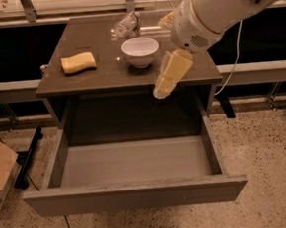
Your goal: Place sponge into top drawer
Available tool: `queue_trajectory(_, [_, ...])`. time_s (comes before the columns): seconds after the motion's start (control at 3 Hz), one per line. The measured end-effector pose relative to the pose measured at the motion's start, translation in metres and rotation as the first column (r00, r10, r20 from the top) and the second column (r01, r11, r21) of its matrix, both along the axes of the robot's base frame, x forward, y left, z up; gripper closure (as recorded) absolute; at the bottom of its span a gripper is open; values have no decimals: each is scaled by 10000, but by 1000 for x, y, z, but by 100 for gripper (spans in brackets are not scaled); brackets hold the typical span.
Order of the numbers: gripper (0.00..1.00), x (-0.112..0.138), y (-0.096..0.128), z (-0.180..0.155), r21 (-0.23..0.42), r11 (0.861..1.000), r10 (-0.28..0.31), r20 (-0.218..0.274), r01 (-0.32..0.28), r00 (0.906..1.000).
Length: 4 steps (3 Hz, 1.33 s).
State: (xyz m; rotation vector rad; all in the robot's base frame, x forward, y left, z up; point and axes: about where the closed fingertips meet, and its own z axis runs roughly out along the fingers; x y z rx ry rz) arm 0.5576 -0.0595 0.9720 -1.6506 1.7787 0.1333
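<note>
Desk top has the sponge lying long-axis across near the front-left corner, well left of the gripper at the front edge above the open top drawer, whether spread or closed I cannot tell.

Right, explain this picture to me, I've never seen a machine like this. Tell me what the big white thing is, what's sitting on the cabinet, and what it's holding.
There is one camera view, looking down at the front of a cabinet; where the camera is mounted is not on record. The big white thing at the upper right is the robot's single arm. Its pale yellow tip is the end effector, the part that grasps. It hangs over the front edge of the brown cabinet top, just right of the white bowl. I see nothing held in it. On the cabinet top lie the yellow sponge at the left, the bowl in the middle, and a crumpled clear plastic item behind the bowl. Below, the top drawer is pulled open with nothing in it; the sponge is meant to go there.
</note>
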Motion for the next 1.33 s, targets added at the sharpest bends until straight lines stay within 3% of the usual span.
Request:
queue_trajectory(0.67, [0, 56, 65, -19, 639, 9940, 873, 199, -884, 9960])
queue_trajectory(1.33, [0, 114, 122, -48, 995, 9826, 1591, -124, -1571, 9872])
